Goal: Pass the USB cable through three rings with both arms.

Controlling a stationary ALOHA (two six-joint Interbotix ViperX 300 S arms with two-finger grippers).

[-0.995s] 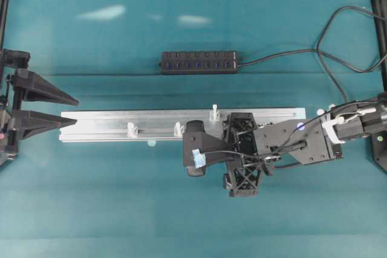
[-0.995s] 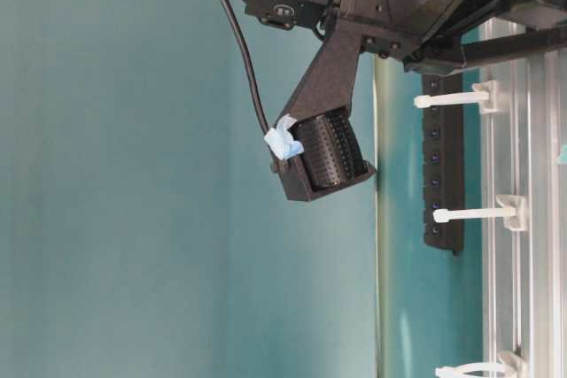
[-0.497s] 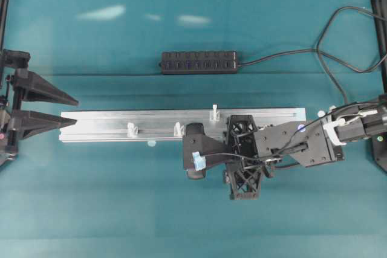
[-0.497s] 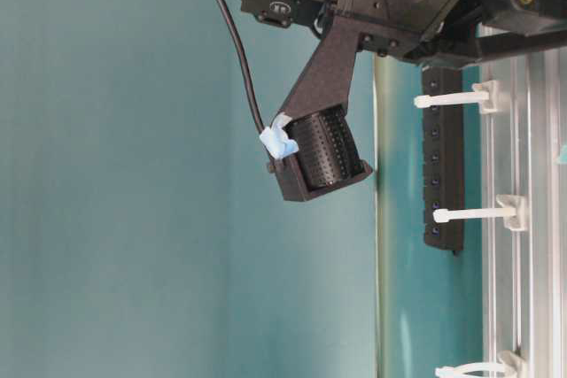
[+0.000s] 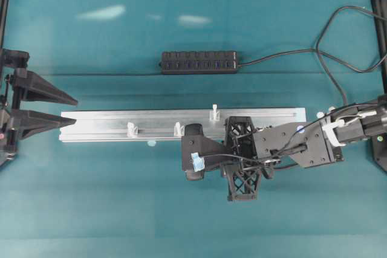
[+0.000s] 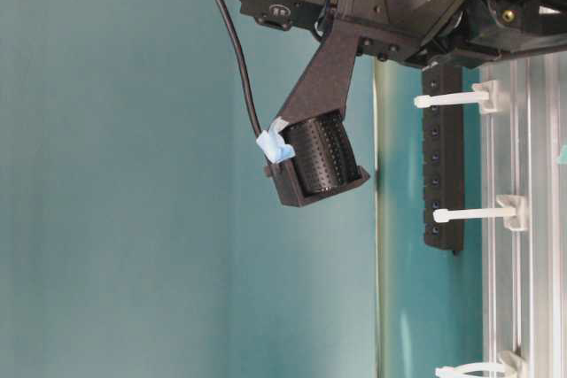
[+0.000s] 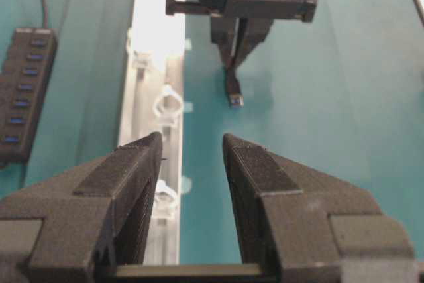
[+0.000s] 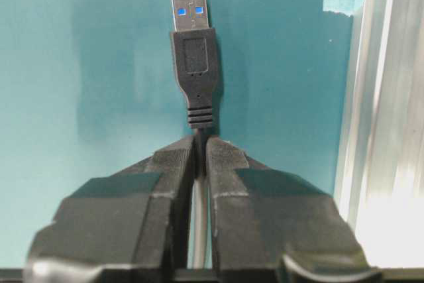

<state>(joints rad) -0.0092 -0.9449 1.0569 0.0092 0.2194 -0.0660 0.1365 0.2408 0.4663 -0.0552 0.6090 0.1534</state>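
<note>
My right gripper (image 8: 199, 147) has its jaws pinched tight on the USB cable (image 8: 194, 64) just behind the plug, which points ahead over the teal surface (image 5: 121, 209) beside the aluminium rail (image 5: 109, 124). On the overhead view I see the three rings (image 5: 132, 129) standing upright along that rail, the nearest just beside my right gripper's camera housing, with the black hub (image 5: 199, 62) well apart beyond the rail. My left gripper (image 7: 192, 164) sits at the rail's far end, jaws partly apart and holding nothing.
</note>
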